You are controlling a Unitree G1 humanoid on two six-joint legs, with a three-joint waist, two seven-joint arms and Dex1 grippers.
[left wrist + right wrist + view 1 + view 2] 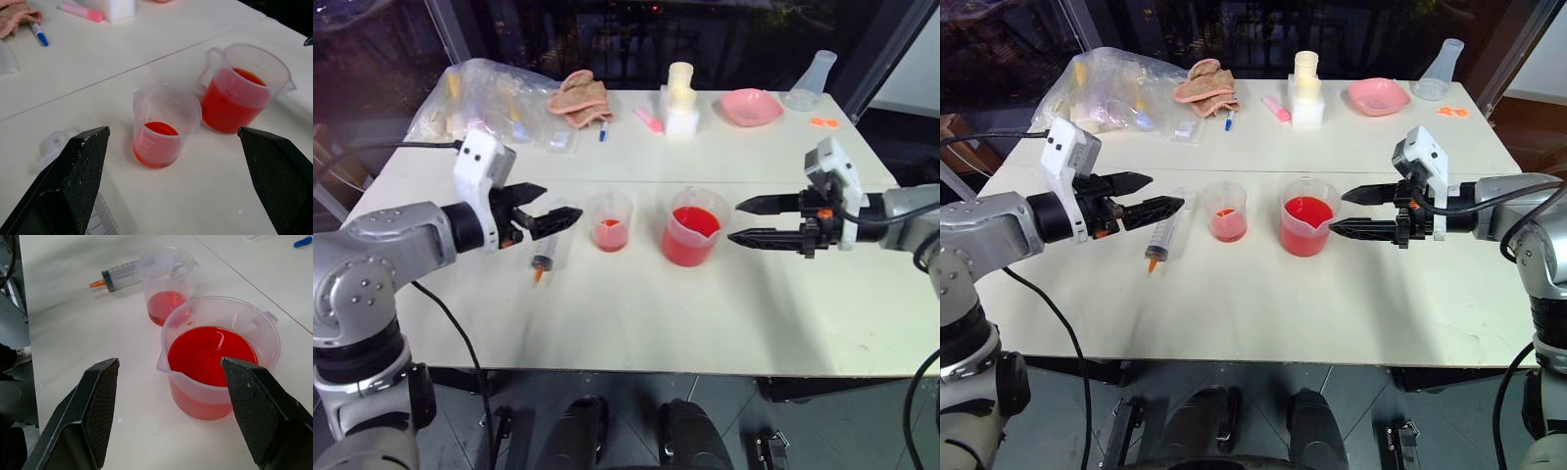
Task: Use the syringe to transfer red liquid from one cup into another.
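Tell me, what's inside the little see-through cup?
The small cup has a shallow layer of red liquid at the bottom; the rest is empty. The big beaker beside it is much fuller. The syringe lies on the table to the left of the cup, partly hidden.

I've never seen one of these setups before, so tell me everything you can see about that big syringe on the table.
The syringe is a large clear plastic tube with printed markings and a small orange tip. It lies flat on the white table, untouched, tip pointing toward the robot's edge of the table. It rests just to the left of the smaller cup, under the open left gripper, which hovers above without holding it.
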